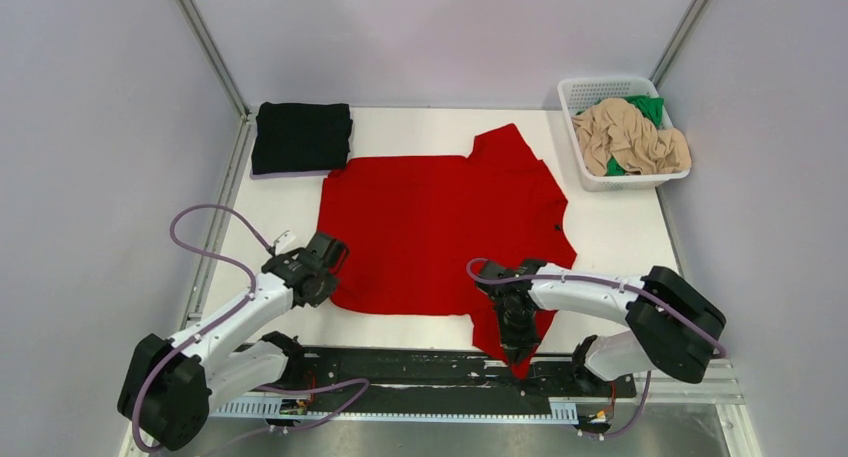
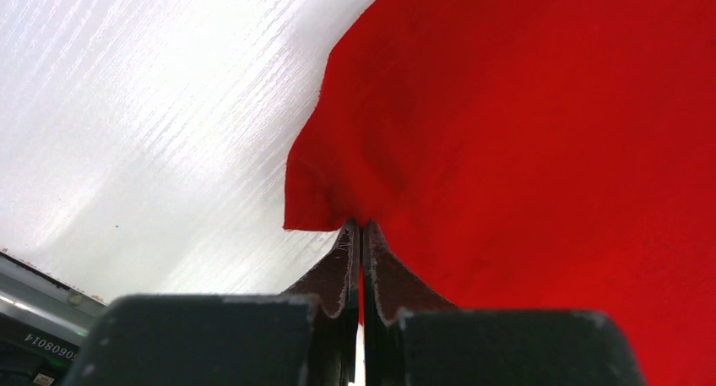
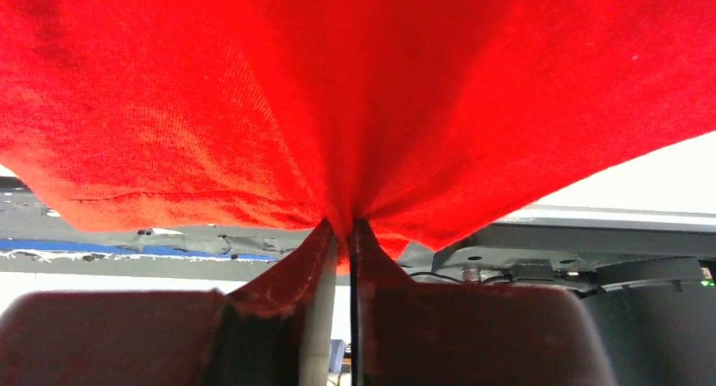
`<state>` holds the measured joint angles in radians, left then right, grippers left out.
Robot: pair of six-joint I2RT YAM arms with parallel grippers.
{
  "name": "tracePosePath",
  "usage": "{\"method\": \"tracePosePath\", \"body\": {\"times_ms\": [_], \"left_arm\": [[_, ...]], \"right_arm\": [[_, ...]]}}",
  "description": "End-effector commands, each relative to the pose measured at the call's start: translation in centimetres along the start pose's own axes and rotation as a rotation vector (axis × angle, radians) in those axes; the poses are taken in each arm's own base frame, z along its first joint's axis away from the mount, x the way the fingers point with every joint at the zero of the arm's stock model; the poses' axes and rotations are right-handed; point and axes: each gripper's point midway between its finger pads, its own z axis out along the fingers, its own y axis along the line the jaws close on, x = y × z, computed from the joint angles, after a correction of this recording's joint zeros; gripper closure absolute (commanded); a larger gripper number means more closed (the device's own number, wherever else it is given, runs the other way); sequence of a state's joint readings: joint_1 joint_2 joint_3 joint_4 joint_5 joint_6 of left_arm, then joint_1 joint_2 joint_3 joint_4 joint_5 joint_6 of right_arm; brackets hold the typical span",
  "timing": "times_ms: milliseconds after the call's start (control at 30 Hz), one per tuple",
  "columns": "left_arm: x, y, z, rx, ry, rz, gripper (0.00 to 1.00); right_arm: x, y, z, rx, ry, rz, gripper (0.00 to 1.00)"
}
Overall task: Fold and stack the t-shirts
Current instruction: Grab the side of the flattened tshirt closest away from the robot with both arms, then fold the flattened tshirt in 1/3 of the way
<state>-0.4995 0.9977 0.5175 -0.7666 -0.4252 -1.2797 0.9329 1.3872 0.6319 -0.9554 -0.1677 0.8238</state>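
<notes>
The bright red t-shirt [image 1: 440,227] lies spread on the white table. My left gripper [image 1: 322,273] is shut on its near left edge; the left wrist view shows the red cloth [image 2: 523,133] pinched between the tips [image 2: 361,227]. My right gripper [image 1: 517,329] is shut on the shirt's near right corner, which hangs lifted over the table's front edge; the right wrist view shows the cloth [image 3: 355,90] bunched into the tips [image 3: 342,230]. A folded black t-shirt [image 1: 301,137] lies at the back left. The beige t-shirt [image 1: 630,137] and green t-shirt [image 1: 645,107] are crumpled in the basket.
The white lattice basket [image 1: 585,89] stands at the back right against the wall. The black rail [image 1: 400,367] with the arm bases runs along the table's near edge. Grey walls close the cell on three sides.
</notes>
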Motion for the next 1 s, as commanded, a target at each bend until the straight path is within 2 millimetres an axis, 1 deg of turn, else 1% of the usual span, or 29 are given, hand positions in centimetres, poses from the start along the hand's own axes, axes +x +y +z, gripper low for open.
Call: {"method": "tracePosePath", "body": {"times_ms": [0, 100, 200, 267, 300, 367, 433, 467, 533, 567, 600, 633, 667, 700, 733, 767, 800, 833, 967], "left_arm": [[-1.6, -0.7, -0.9, 0.017, -0.051, -0.008, 1.00], [-1.5, -0.2, -1.1, 0.013, -0.052, -0.011, 1.00], [-2.0, -0.6, -1.5, 0.043, -0.069, -0.026, 1.00], [-2.4, -1.6, -1.9, 0.094, -0.079, -0.016, 1.00], [-2.7, -2.7, -2.1, 0.142, -0.090, -0.020, 1.00], [-3.2, -4.0, -2.5, 0.212, -0.108, -0.001, 1.00], [-3.8, -4.9, -2.9, 0.251, -0.128, -0.012, 1.00], [-4.0, -5.0, -2.9, 0.252, -0.140, -0.015, 1.00], [-5.0, -5.9, -3.3, 0.269, -0.174, -0.021, 1.00], [-5.3, -6.0, -3.1, 0.261, -0.188, -0.009, 1.00], [-5.9, -6.8, -3.4, 0.280, -0.205, -0.009, 1.00], [-6.1, -6.9, -3.2, 0.271, -0.213, 0.008, 1.00], [-6.8, -7.6, -3.4, 0.284, -0.225, -0.002, 1.00], [-6.8, -7.7, -3.0, 0.271, -0.216, 0.014, 1.00], [-7.5, -8.0, -3.1, 0.271, -0.220, -0.004, 1.00], [-7.3, -8.1, -2.6, 0.260, -0.203, 0.006, 1.00], [-8.0, -8.4, -2.6, 0.262, -0.207, -0.009, 1.00], [-7.9, -8.5, -2.2, 0.257, -0.195, 0.001, 1.00], [-9.3, -9.0, -1.8, 0.254, -0.208, -0.014, 1.00]], "right_arm": [[-1.1, 0.7, 0.9, -0.032, -0.062, 0.043, 0.99], [-1.1, 1.0, -0.2, -0.070, -0.096, 0.036, 1.00], [-2.4, 1.0, -1.8, -0.065, -0.172, 0.030, 1.00], [-3.5, 1.3, -3.0, -0.069, -0.222, 0.025, 1.00], [-4.2, 1.4, -3.5, -0.072, -0.247, 0.025, 1.00], [-6.3, 1.5, -4.9, -0.075, -0.310, 0.044, 1.00], [-8.7, 1.4, -6.5, -0.068, -0.401, 0.069, 1.00], [-9.7, 1.3, -7.3, -0.066, -0.435, 0.078, 1.00], [-12.2, 0.9, -8.9, -0.074, -0.509, 0.098, 1.00], [-13.1, 0.9, -9.5, -0.086, -0.526, 0.099, 1.00], [-13.9, 0.7, -9.9, -0.093, -0.546, 0.098, 1.00], [-14.7, 0.4, -10.3, -0.095, -0.561, 0.092, 1.00], [-15.5, 0.2, -10.9, -0.093, -0.579, 0.090, 1.00], [-16.3, -0.1, -11.5, -0.083, -0.598, 0.092, 1.00], [-17.1, -0.4, -12.1, -0.079, -0.615, 0.092, 1.00], [-18.0, -0.5, -12.6, -0.078, -0.631, 0.090, 1.00], [-18.8, -0.7, -13.1, -0.080, -0.648, 0.092, 1.00], [-19.5, -0.6, -13.7, -0.093, -0.661, 0.086, 1.00], [-22.3, -1.1, -15.2, -0.107, -0.704, 0.088, 1.00]]}}
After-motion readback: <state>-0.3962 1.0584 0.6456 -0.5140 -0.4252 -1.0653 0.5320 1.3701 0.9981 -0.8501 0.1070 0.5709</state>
